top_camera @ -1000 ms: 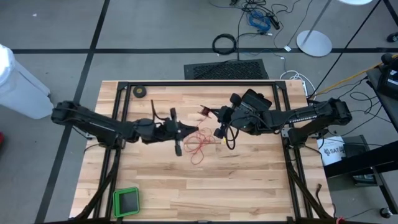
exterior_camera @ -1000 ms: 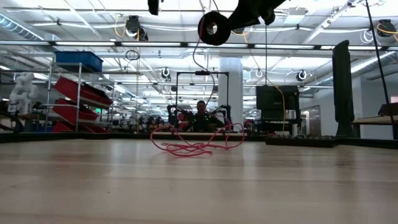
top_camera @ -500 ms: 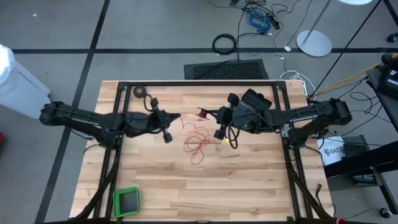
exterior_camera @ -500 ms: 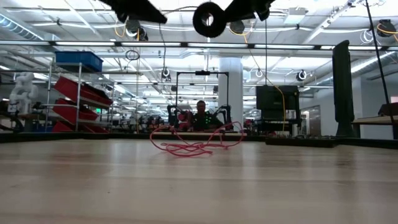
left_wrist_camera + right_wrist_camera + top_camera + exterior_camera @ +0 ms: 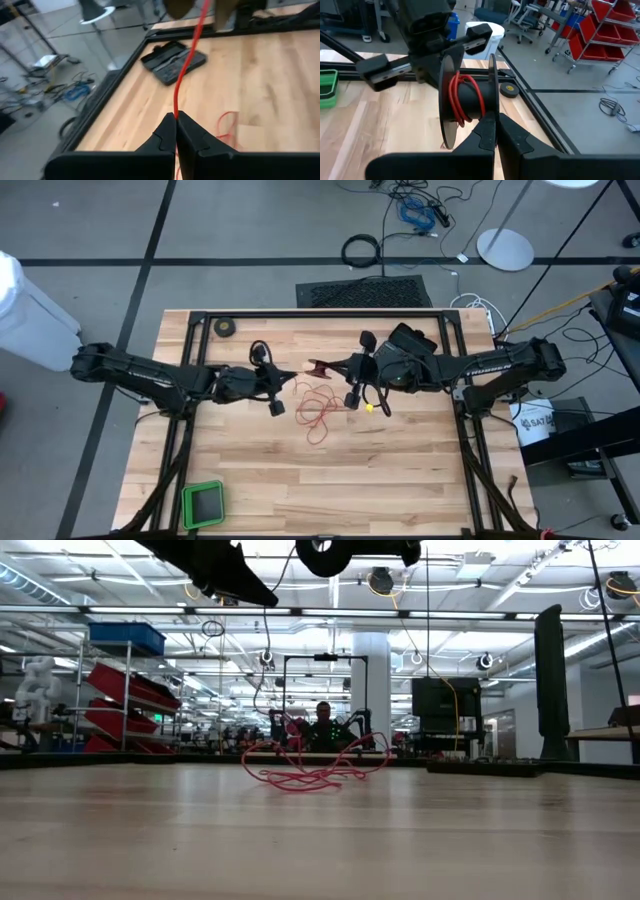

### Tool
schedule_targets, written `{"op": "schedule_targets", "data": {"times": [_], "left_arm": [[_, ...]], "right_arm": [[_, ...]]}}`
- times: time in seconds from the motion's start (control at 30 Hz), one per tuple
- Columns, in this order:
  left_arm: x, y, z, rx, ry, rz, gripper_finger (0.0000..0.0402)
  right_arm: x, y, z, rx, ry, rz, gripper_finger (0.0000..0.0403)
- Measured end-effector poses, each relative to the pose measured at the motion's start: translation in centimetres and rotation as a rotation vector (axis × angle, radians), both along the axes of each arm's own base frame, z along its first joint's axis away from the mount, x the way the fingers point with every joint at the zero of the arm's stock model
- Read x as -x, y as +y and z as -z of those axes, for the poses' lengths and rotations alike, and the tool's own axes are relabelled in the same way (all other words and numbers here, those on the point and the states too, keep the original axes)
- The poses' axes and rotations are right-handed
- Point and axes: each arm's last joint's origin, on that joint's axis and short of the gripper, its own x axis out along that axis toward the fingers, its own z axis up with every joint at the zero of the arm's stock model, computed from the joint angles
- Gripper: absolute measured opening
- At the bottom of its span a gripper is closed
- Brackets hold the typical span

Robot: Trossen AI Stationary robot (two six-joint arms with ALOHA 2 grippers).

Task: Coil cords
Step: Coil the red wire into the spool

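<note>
The cord is a thin red wire. Its loose part lies in a tangle (image 5: 318,410) on the wooden table, also seen in the low view (image 5: 315,776). One stretch rises to a small black reel (image 5: 466,102) with a few red turns on its core. My right gripper (image 5: 495,120) is shut on that reel, high above the table's middle (image 5: 320,366). My left gripper (image 5: 176,117) is shut on the wire just left of the reel (image 5: 292,370), also high above the table (image 5: 235,570). My left gripper pinches the red wire (image 5: 175,111) between its two fingertips, a single strand. The fingers come from the table's left, slanting slightly down. From the pinch the wire runs straight to the reel, and its other part hangs down toward the tangle. My right gripper pinches the rim of the reel's flange (image 5: 492,111) between its two fingers. The fingers come from the table's right, nearly level. The reel is lifted clear of the table, its flanges upright.
A black tape roll (image 5: 226,327) lies at the far left corner, a green tray (image 5: 203,503) at the near left corner. A flat black case (image 5: 172,55) rests near the far edge. The black frame rails (image 5: 320,313) run round the table.
My left gripper has drawn back from over the tangle toward the table's left and far side and tipped from pointing steeply down to slanting slightly down, still shut on the wire. The reel in my right gripper has risen a little.
</note>
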Motion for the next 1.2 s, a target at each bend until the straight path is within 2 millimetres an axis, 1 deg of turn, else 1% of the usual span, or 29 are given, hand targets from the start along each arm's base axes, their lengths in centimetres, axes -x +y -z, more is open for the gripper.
{"op": "schedule_targets", "data": {"times": [0.13,0.2,0.33,0.4,0.47,0.57,0.67,0.77,0.9,0.97,1.07,1.2], "left_arm": [[-0.1,-0.2,0.0,0.056,-0.007,0.067,0.0009],[0.0,-0.5,0.1,0.079,0.001,0.106,0.0028],[0.0,-0.6,0.2,0.108,0.004,0.132,0.0078],[0.0,-0.6,0.3,0.114,0.013,0.127,0.0097],[0.1,-0.5,0.3,0.126,0.006,0.095,0.0108],[0.1,-0.5,0.2,0.156,-0.02,0.057,0.0112],[0.0,-0.9,0.0,0.212,-0.067,0.052,0.0113],[0.1,-1.9,0.0,0.244,-0.072,0.067,0.0113],[0.2,-3.6,0.3,0.23,-0.071,0.053,0.0114],[-0.1,-4.4,0.8,0.205,-0.075,0.034,0.0114],[-1.0,-5.2,1.8,0.152,-0.091,-0.042,0.0114],[-2.6,-5.8,4.0,0.074,-0.086,-0.154,0.0114]], "right_arm": [[0.0,0.0,0.1,-0.006,0.005,0.002,0.0],[0.0,0.0,0.1,-0.012,0.002,0.004,0.0],[0.0,0.0,0.1,-0.046,-0.009,0.014,0.0],[0.0,0.0,0.1,-0.07,-0.014,0.02,0.0],[0.1,0.1,0.2,-0.078,-0.008,0.02,0.0],[0.1,0.1,0.1,-0.079,-0.011,0.02,0.0],[0.1,0.1,0.1,-0.08,-0.012,0.02,0.0],[0.1,0.1,0.2,-0.079,-0.009,0.02,0.0],[0.1,0.1,0.3,-0.075,0.009,0.02,0.0],[0.1,0.1,0.4,-0.075,0.015,0.02,0.0],[0.2,0.1,0.5,-0.073,0.025,0.021,0.0],[0.2,0.1,0.5,-0.062,0.029,0.017,0.0]]}}
